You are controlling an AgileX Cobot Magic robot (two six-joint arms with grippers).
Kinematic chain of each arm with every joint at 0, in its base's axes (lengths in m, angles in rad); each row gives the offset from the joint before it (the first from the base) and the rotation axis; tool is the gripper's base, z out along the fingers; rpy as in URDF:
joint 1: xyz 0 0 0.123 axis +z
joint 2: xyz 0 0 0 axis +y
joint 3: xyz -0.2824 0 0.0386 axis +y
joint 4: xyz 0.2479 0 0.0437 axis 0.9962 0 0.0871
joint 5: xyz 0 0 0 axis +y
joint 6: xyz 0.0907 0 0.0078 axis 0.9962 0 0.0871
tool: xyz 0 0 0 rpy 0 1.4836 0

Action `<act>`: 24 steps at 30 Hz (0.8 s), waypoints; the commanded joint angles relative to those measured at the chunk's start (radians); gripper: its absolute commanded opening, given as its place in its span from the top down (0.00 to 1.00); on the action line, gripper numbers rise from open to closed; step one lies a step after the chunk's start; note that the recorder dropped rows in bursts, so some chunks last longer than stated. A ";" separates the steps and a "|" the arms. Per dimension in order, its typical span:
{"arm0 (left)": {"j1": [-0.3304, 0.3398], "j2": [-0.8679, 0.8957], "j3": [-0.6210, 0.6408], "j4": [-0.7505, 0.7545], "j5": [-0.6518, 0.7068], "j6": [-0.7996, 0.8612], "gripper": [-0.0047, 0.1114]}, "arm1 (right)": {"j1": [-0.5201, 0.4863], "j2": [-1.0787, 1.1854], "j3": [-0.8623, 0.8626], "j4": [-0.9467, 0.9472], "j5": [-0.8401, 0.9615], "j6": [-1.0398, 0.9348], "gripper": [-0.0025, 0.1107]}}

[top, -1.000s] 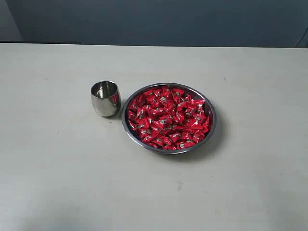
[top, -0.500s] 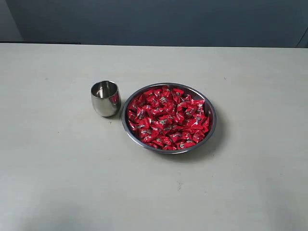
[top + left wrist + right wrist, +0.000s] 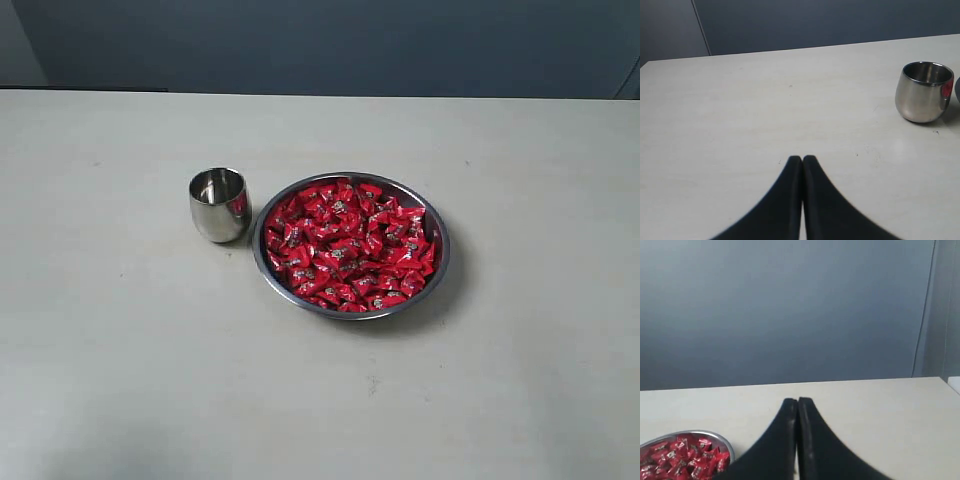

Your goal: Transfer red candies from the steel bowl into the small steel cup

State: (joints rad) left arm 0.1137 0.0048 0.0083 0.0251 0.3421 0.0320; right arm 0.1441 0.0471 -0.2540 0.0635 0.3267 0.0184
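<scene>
A: The left gripper (image 3: 802, 159), how does it stand?

B: Closed. Its two dark fingers are pressed together tip to tip with nothing between them. It hangs over bare table (image 3: 715, 125), and the small steel cup (image 3: 924, 92) stands upright, well apart from it.

A: And the right gripper (image 3: 797, 401)?

B: The same: fingers together, holding nothing. It faces the grey wall (image 3: 790, 310) beyond the table. The steel bowl (image 3: 695, 431) shows only in part, apart from the tips.

A: Does either arm show in the exterior view?

B: No. That view shows only the cup and the bowl near the middle of the table. The cup sits just beside the bowl's rim, on its left. I cannot tell whether they touch.

A: Where are the red candies (image 3: 350, 245)?

B: All in the bowl, heaped from wall to wall. None lies on the table. Inside the cup I see only shiny metal, and the red patch on its flank in the left wrist view reads as a reflection.

A: So how far along is the task?

B: At the very start, I judge. No candy is in the cup and none is gripped. Everything is left to do: open a gripper, reach the bowl, pick a candy, carry it over the cup's mouth, release, and repeat.
</scene>
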 commanded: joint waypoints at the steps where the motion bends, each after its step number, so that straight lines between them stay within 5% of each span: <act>1: -0.005 -0.005 -0.008 0.002 -0.005 -0.003 0.96 | -0.004 0.078 -0.068 -0.003 -0.008 0.000 0.98; 24: -0.005 -0.005 -0.008 0.002 -0.005 -0.003 0.96 | -0.004 0.252 -0.175 -0.003 -0.022 0.000 0.98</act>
State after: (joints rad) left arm 0.1137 0.0048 0.0083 0.0251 0.3421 0.0320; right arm 0.1441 0.2969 -0.4220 0.0635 0.3178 0.0184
